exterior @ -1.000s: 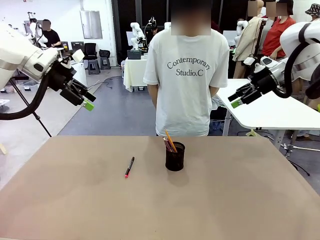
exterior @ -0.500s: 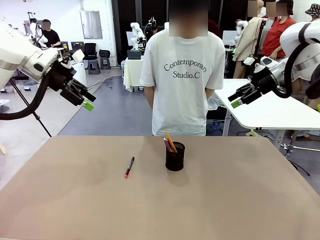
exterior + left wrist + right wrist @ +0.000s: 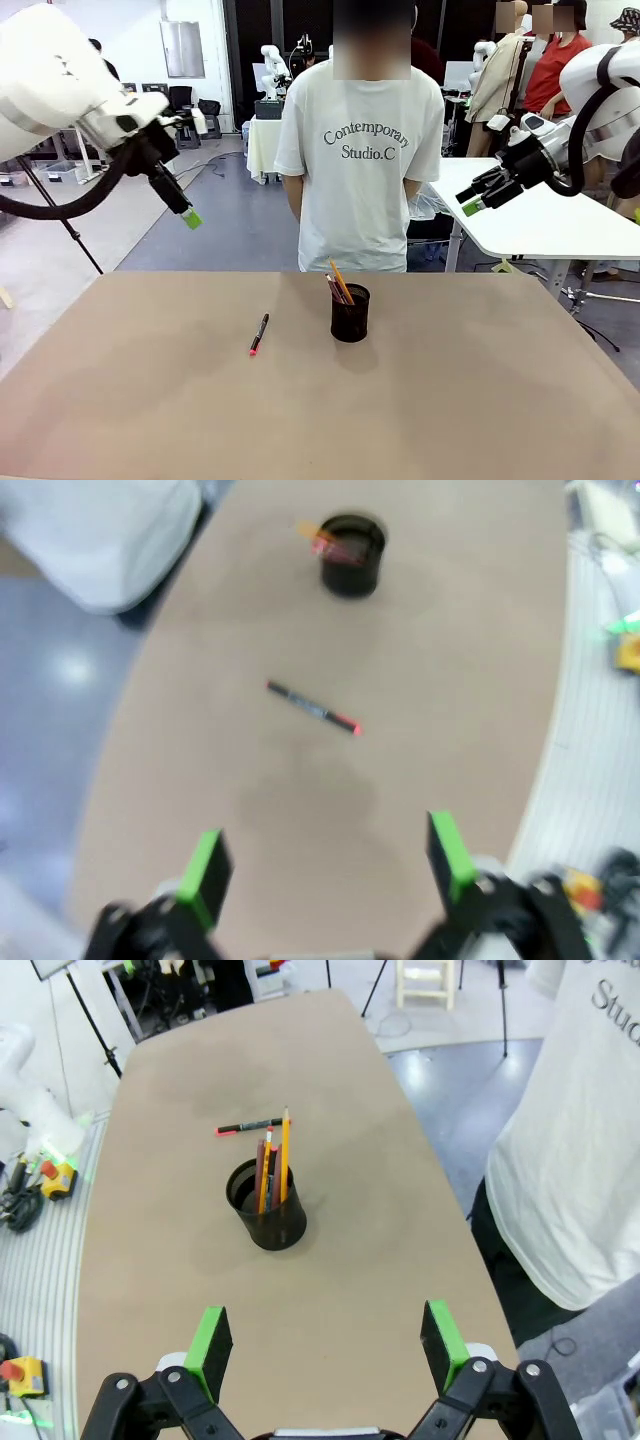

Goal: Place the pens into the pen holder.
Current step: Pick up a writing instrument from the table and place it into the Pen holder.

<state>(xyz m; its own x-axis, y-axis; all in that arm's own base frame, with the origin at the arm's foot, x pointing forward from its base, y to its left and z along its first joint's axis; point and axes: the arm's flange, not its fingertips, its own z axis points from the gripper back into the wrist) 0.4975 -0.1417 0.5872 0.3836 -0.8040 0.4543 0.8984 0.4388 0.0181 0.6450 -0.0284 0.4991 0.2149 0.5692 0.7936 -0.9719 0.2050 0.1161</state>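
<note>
Small black wire-mesh pen holder [image 3: 350, 313] upright near the table's middle, toward the far edge; also seen from above [image 3: 266, 1207] and, blurred, [image 3: 352, 555]. Inside it, leaning against the rim, a yellow-orange pencil [image 3: 284, 1155] and a reddish-brown pen [image 3: 260, 1165], tops well above the rim. Flat on the tabletop, apart from the holder on its left in the front view, a black pen with red tip [image 3: 259, 333], red end toward the robot
</note>
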